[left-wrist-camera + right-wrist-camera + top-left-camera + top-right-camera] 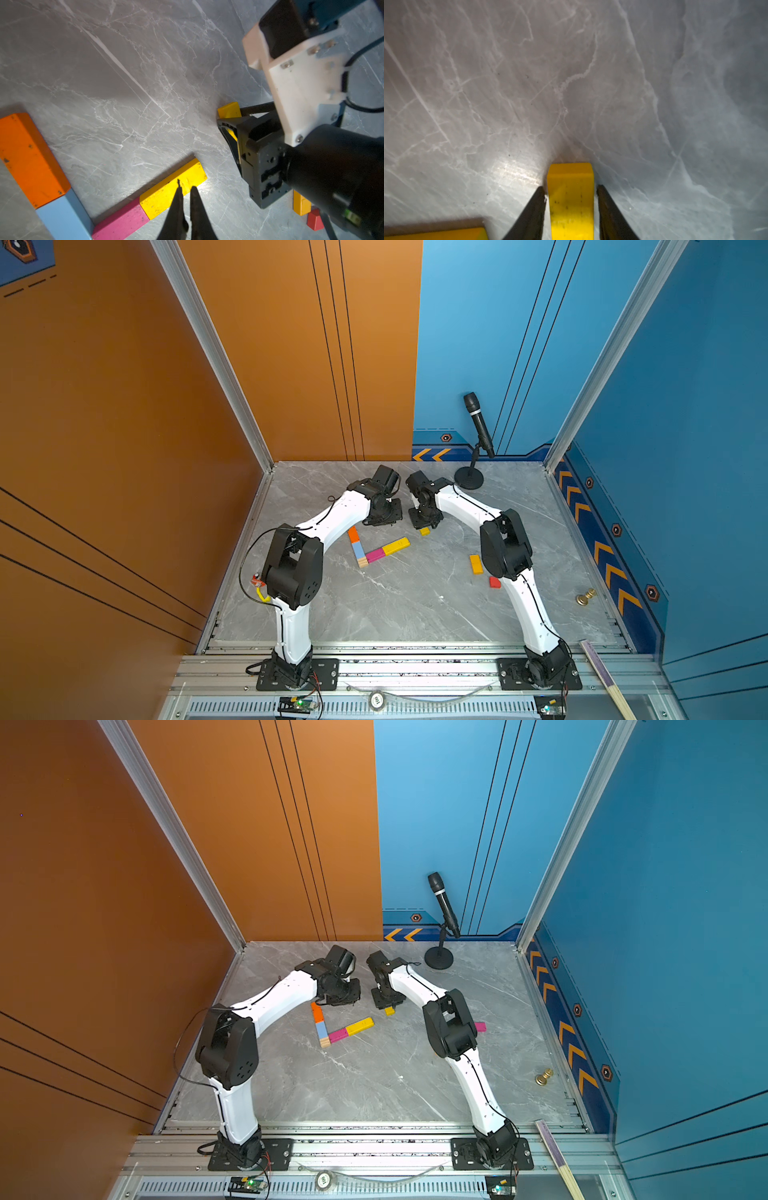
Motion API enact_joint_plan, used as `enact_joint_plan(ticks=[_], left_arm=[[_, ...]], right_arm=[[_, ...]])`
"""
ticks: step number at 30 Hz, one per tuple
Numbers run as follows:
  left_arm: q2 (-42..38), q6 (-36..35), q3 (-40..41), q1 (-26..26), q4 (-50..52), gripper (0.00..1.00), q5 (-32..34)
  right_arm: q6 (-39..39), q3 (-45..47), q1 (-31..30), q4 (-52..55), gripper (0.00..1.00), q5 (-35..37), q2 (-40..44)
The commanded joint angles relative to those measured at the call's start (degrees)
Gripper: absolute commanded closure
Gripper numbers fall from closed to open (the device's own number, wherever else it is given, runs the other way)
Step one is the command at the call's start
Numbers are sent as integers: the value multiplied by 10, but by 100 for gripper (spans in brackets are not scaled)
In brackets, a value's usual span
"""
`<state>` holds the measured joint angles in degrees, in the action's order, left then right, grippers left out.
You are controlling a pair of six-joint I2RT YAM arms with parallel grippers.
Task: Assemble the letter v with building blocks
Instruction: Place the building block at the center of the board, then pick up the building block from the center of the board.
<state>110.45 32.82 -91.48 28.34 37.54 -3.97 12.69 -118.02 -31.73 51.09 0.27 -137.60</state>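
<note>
The letter is mostly laid out on the bench (pixel 395 605). Its corner is a plain wood cube (pixel 363 562). From the cube one stroke runs out through a light blue brick (pixel 357 549) to an orange brick (pixel 353 534), all end to end. The second stroke leaves the cube as a pink brick (pixel 375 554), then a long yellow brick (pixel 396 545). The strokes open widely, closer to a square corner than a tight V.

Further out from the cube, roughly along the second stroke, a small yellow block (pixel 571 199) sits on the bench, near the long yellow brick's end but not touching it. The right gripper (pixel 571 190) is down over it, jaws parted a little wider than the block, one on each side, with slivers of gap, so it looks let go rather than squeezed. The left gripper (pixel 186 185) hangs over the long yellow brick with jaws all but closed and nothing between them.

Left, by my reading: closing that gap. An amber brick (pixel 476 564), a red block (pixel 494 582) and a pink block (pixel 480 1026) lie unused, well apart from the cube on the right arm's side.
</note>
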Motion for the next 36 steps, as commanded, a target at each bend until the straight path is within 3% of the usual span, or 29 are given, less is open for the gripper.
enact_joint_plan(ticks=[1, 6, 9, 11, 19, 27, 36], left_arm=[[-28, 6, 9, -5, 0, 89, 5], [-30, 4, 9, -6, 0, 89, 4], [-31, 2, 9, -6, 0, 89, 3], [-34, 1, 10, -7, 0, 89, 4], [-41, -5, 12, -8, -5, 89, -1], [-36, -4, 14, -4, -20, 90, -21], [-40, -4, 24, 9, -22, 91, -19]], right_arm=[[5, -17, 0, 23, 53, 7, -9], [16, -25, 1, 25, 32, -2, -3], [27, -31, 6, 25, 13, -16, 10], [33, -33, 11, 21, 7, -26, 26], [52, 21, 52, 11, 5, -48, 132], [47, 235, 69, 3, 7, 0, 301], [94, 421, 69, -6, 10, 38, 374]])
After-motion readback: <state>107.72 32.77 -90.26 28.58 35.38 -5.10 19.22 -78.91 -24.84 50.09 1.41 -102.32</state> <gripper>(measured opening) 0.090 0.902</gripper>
